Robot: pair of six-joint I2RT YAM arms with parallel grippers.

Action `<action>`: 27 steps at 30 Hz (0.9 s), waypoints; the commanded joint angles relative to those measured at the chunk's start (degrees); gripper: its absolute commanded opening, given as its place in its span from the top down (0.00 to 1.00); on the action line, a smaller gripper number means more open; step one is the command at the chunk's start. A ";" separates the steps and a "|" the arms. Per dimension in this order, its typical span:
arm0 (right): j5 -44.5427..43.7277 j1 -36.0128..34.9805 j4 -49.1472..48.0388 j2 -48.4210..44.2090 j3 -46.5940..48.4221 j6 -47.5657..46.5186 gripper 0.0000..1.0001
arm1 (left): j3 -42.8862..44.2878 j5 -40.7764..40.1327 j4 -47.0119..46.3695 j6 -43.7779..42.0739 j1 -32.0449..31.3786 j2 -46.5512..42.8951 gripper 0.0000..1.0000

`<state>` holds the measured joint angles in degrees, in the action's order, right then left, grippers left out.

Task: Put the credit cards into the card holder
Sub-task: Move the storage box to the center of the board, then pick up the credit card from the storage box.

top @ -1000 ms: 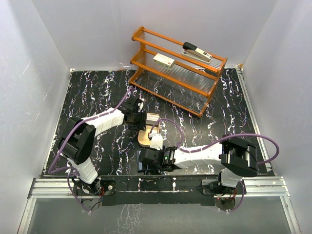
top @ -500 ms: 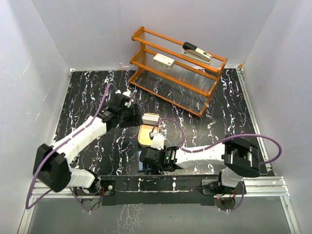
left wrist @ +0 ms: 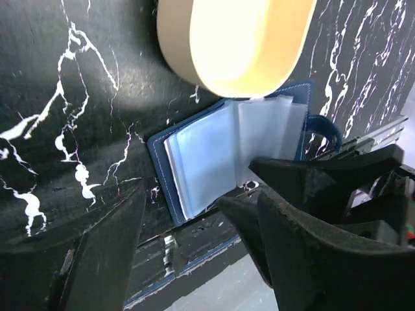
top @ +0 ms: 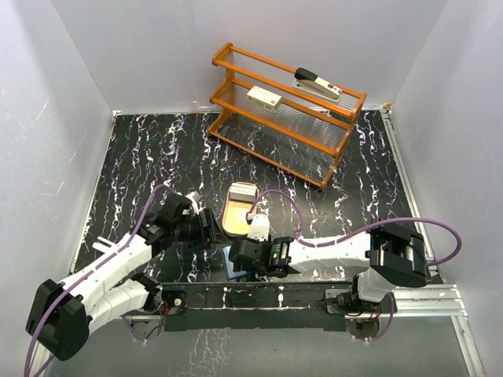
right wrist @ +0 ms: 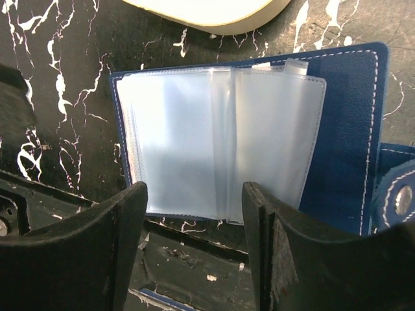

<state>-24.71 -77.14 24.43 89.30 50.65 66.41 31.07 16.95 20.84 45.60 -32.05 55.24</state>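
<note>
The card holder lies open near the table's front edge, its pale blue pockets facing up inside a navy cover. My right gripper is open at the holder's near edge with nothing between its fingers. In the top view it hangs over the card holder. My left gripper is open and empty, left of the holder. The left wrist view shows the card holder beyond the gripper. Pale credit cards rest at the far end of the tan tray.
An orange wire rack stands at the back and carries a cream box with a red label and a stapler. White walls close in the black marbled table on three sides. The tray's near end sits just beyond the holder.
My left arm has pulled back from the tray toward the near left, and its jaws have opened wider. The right gripper has stayed over the card holder.
</note>
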 commanded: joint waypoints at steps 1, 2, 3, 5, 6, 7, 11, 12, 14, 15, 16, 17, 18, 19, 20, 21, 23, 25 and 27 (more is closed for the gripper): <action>-3.26 -0.18 0.19 -2.45 -0.91 0.89 0.44 | -5.22 5.95 -5.70 5.41 -0.14 -1.24 0.32; -3.64 -0.20 0.25 -2.87 -0.91 0.77 0.44 | -6.43 6.69 -7.69 6.36 -0.16 -1.38 0.32; -3.90 -0.20 0.28 -3.35 -1.03 0.66 0.45 | -8.12 6.90 -8.93 7.63 -0.19 -1.73 0.32; -4.55 -0.13 0.56 -4.17 -1.23 0.38 0.45 | -10.20 6.78 -10.84 9.20 -0.14 -2.65 0.32; -4.88 -0.19 0.76 -4.48 -1.26 0.16 0.45 | -10.96 6.71 -11.45 9.83 -0.16 -3.14 0.32; -5.17 -0.15 1.05 -4.83 -1.28 -0.02 0.45 | -11.59 6.67 -11.97 10.26 -0.15 -3.39 0.32; -6.11 -0.20 1.75 -6.14 -0.89 -1.18 0.45 | -12.75 6.47 -12.74 10.98 -0.14 -3.10 0.32; -6.23 -0.20 1.72 -6.41 -0.69 -1.53 0.45 | -12.89 6.43 -12.86 11.04 -0.17 -2.93 0.32; -6.67 -0.22 1.85 -6.59 -0.40 -2.09 0.46 | -13.10 6.49 -13.29 11.28 -0.12 -2.50 0.33; -6.93 -0.14 2.00 -6.45 -0.26 -2.24 0.46 | -13.20 6.51 -13.59 11.37 -0.17 -2.23 0.33; -7.44 -0.11 2.42 -6.23 -0.19 -2.39 0.46 | -13.29 6.49 -13.81 11.55 -0.13 -2.01 0.34; -7.87 -0.10 2.83 -5.98 -0.06 -2.39 0.46 | -13.31 6.51 -14.00 11.67 -0.17 -1.86 0.34; -8.26 -0.03 3.45 -5.71 0.01 -2.39 0.46 | -13.32 6.58 -14.18 11.76 -0.17 -1.56 0.34; -8.57 0.04 3.79 -5.49 -0.01 -2.42 0.47 | -13.32 6.65 -14.24 11.85 -0.13 -1.31 0.35; -8.81 0.14 3.99 -5.26 -0.09 -2.43 0.47 | -13.36 6.71 -14.28 11.89 -0.18 -0.90 0.35; -9.03 0.23 4.09 -5.19 -0.36 -2.55 0.48 | -13.38 6.75 -14.21 11.96 -0.17 -0.58 0.35; -9.47 0.39 4.03 -5.04 -1.07 -2.32 0.49 | -13.53 6.78 -14.01 11.97 -0.20 -0.16 0.35; -9.56 0.66 3.38 -4.98 -2.38 -2.06 0.50 | -13.87 6.90 -14.21 12.26 -0.18 -0.09 0.36; -9.29 0.89 2.49 -4.92 -3.83 -1.68 0.51 | -14.49 7.31 -15.40 13.05 -0.21 -0.24 0.35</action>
<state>-31.27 -76.86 28.08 84.38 49.30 64.40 17.82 22.15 6.74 57.28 -32.05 55.27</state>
